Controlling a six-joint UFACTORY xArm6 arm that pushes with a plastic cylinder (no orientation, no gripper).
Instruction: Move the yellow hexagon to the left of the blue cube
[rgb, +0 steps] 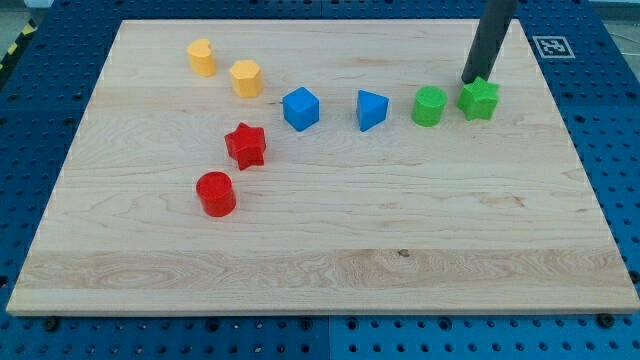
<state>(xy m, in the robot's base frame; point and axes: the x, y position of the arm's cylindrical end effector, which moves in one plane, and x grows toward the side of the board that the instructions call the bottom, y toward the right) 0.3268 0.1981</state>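
Yellow hexagon (246, 77) far toward the view's left of my tip (467, 81); no jaws in sight.

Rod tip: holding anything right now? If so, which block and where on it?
Nothing is held; the rod has no gripper. My tip sits at the upper-left edge of the green star, apparently touching it, far from the yellow hexagon and blue cube.

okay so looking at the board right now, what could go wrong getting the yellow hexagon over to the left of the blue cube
My tip sits at the view's right, touching the green star, far from the yellow hexagon. Leaving carelessly could shove that star. The yellow hexagon already sits close to the blue cube, so a hard push might knock the cube. The yellow heart-shaped block nearby could get bumped too.
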